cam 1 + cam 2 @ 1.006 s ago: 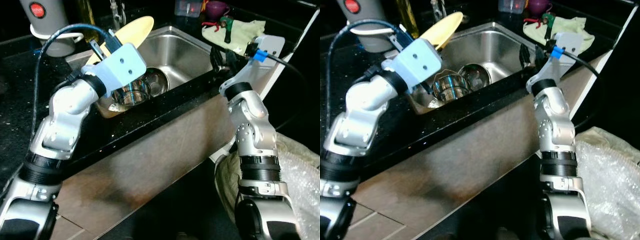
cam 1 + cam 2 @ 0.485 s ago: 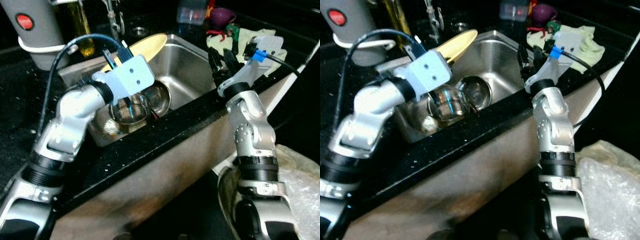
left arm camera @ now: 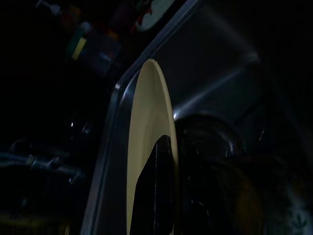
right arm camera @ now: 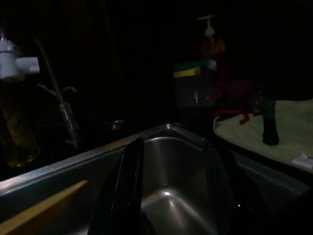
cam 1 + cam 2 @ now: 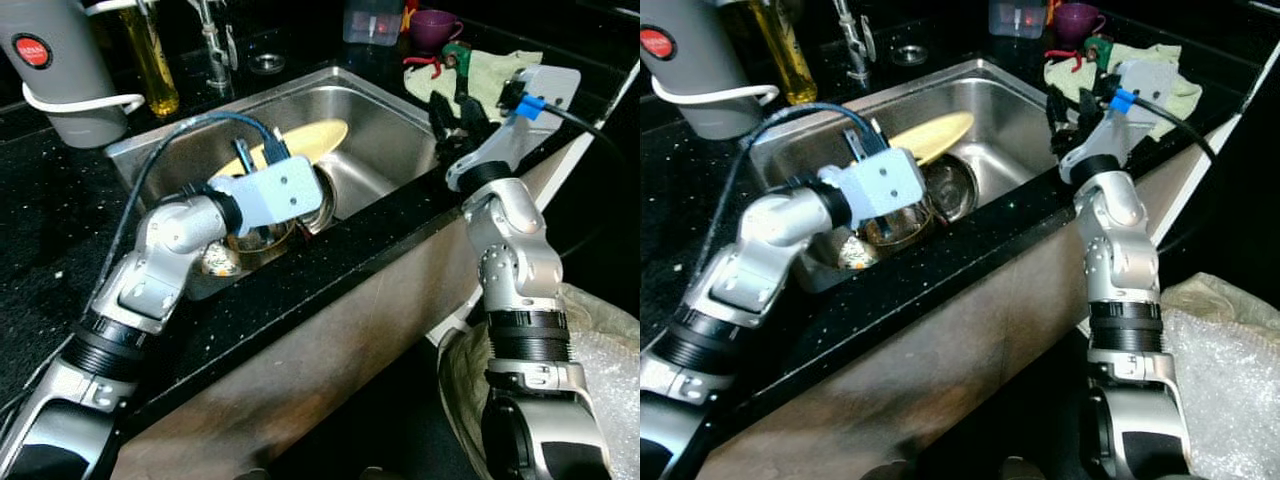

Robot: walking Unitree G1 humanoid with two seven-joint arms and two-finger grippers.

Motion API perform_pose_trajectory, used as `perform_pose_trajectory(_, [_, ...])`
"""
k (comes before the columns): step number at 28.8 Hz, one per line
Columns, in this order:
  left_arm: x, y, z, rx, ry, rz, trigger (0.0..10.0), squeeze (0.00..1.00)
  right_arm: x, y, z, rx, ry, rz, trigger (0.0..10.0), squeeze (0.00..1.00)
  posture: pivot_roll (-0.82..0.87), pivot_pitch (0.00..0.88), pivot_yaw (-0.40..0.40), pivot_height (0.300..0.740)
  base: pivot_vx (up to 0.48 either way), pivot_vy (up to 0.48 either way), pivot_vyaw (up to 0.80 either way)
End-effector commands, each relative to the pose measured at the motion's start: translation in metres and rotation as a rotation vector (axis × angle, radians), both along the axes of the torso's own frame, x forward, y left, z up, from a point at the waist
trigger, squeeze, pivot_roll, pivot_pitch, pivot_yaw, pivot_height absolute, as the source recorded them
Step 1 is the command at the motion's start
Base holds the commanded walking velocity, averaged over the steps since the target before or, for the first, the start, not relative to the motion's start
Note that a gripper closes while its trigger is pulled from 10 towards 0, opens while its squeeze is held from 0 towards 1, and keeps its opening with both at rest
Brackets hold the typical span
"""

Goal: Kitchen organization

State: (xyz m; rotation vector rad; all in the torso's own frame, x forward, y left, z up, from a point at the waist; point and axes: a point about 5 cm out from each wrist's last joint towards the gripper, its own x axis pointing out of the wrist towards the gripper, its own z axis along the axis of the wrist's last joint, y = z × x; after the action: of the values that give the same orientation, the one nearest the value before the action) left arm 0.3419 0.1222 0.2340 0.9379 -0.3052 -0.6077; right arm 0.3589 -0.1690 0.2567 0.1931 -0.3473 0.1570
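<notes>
A pale yellow plate (image 5: 305, 140) lies tilted inside the steel sink (image 5: 385, 120), resting over steel bowls (image 5: 322, 195). My left gripper (image 5: 258, 155) reaches down into the sink and is shut on the plate's near edge. In the left wrist view one black finger (image 3: 156, 191) lies across the plate (image 3: 146, 122). My right gripper (image 5: 455, 110) hovers over the counter at the sink's right rim, open, nothing between its fingers (image 4: 122, 191).
A grey kettle (image 5: 55, 70), an oil bottle (image 5: 155, 55) and the tap (image 5: 215, 40) stand behind the sink. A clear tub (image 5: 372, 20), a purple cup (image 5: 435, 22) and a green cloth (image 5: 490, 70) sit at the back right. Plastic wrap (image 5: 605, 350) lies on the floor.
My left gripper has lowered the yellow plate from leaning above the sink's back rim down into the basin over the bowls. The camera has shifted; the right arm has moved too.
</notes>
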Motion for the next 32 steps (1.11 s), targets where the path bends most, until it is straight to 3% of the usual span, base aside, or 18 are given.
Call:
perform_pose_trajectory(1, [0.002, 0.003, -0.004, 0.022, -0.01, 0.011, 10.0, 0.0, -0.001, 0.003, -0.002, -0.006, 0.009, 0.01, 10.0, 0.0, 0.02, 0.064, 0.004, 0.74, 0.0, 0.0, 0.0])
perform_pose_trajectory(11, [0.013, 0.009, -0.015, 0.064, -0.023, 0.056, 10.0, 0.0, -0.009, 0.027, -0.015, -0.009, 0.032, 0.11, 10.0, 0.0, 0.01, 0.062, 0.011, 0.74, 0.0, 0.0, 0.0])
perform_pose_trajectory(15, [0.015, 0.008, -0.014, 0.06, -0.029, 0.048, 10.0, 0.0, -0.011, 0.029, -0.017, -0.024, 0.03, 0.132, 10.0, 0.0, 0.0, 0.061, 0.011, 0.74, 0.0, 0.0, 0.0])
perform_pose_trajectory(16, [0.015, 0.007, -0.013, 0.057, -0.031, 0.042, 10.0, 0.13, -0.011, 0.028, -0.017, -0.03, 0.027, 0.139, 10.0, 0.0, 0.0, 0.062, 0.012, 0.74, 0.0, 0.0, 0.0])
perform_pose_trajectory(17, [0.015, 0.007, -0.013, 0.057, -0.031, 0.042, 10.0, 0.13, -0.011, 0.028, -0.017, -0.03, 0.027, 0.139, 10.0, 0.0, 0.0, 0.062, 0.012, 0.74, 0.0, 0.0, 0.0])
perform_pose_trajectory(18, [0.016, 0.006, -0.013, 0.054, -0.035, 0.037, 10.0, 1.0, -0.012, 0.028, -0.016, -0.035, 0.023, 0.144, 10.0, 0.0, 0.0, 0.064, 0.013, 0.74, 0.0, 0.0, 0.0])
perform_pose_trajectory(31, [0.022, 0.016, 0.003, -0.006, -0.115, 0.085, 10.0, 1.0, -0.016, 0.03, -0.013, -0.041, 0.006, 0.167, 10.0, 0.0, 0.0, 0.071, 0.013, 0.74, 0.0, 0.0, 0.0])
perform_pose_trajectory(32, [0.021, 0.017, 0.011, -0.065, -0.13, 0.093, 10.0, 0.91, -0.016, 0.029, -0.013, -0.04, 0.005, 0.169, 10.0, 0.0, 0.0, 0.071, 0.012, 0.74, 0.0, 0.0, 0.0])
